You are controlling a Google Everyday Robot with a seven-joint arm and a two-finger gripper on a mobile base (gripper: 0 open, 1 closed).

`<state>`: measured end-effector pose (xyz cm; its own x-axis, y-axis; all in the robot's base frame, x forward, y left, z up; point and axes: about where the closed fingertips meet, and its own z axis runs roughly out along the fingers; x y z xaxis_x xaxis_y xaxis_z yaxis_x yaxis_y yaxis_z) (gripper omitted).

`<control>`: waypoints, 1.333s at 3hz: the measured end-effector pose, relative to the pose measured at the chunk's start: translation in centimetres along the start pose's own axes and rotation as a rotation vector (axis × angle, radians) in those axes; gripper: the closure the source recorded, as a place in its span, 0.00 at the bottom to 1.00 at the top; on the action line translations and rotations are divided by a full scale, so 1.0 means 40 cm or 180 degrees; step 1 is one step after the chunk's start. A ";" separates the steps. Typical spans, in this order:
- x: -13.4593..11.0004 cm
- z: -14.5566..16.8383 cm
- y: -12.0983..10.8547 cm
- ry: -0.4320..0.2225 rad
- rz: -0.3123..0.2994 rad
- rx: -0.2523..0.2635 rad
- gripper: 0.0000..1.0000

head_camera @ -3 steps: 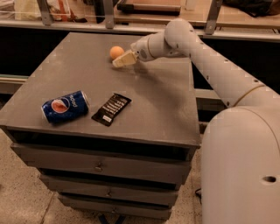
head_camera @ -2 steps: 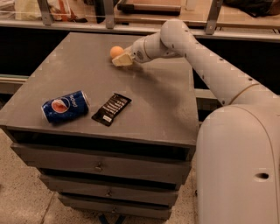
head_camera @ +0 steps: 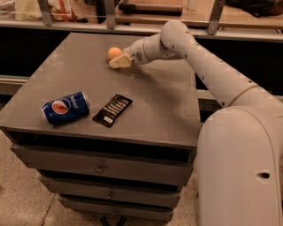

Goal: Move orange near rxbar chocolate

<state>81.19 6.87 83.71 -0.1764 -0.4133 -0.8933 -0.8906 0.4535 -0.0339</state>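
The orange (head_camera: 114, 52) is a small pale-orange ball on the far part of the grey cabinet top (head_camera: 154, 101). My gripper (head_camera: 119, 61) reaches in from the right and sits right beside the orange, its pale fingertips just at the fruit's near right side. The rxbar chocolate (head_camera: 112, 110) is a flat black wrapper with white lettering, lying near the front of the top, well in front of the orange.
A blue Pepsi can (head_camera: 66, 107) lies on its side left of the bar, near the front left edge. A shelf with metal posts (head_camera: 106, 13) runs behind the cabinet. My arm (head_camera: 212, 70) spans the right side of the top.
My gripper has moved left and slightly away, closing in on the orange. The orange has shifted slightly left; the bar and can have not moved.
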 end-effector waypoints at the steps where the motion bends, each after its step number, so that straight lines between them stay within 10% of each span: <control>1: -0.004 0.000 0.007 -0.0012 0.0014 -0.0031 0.02; 3: -0.034 0.012 0.015 -0.0128 0.0022 -0.0047 0.00; 4: -0.051 0.028 0.015 -0.0199 0.0014 -0.0025 0.16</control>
<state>81.47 8.88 85.00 -0.1541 -0.3612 -0.9197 -0.8932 0.4488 -0.0266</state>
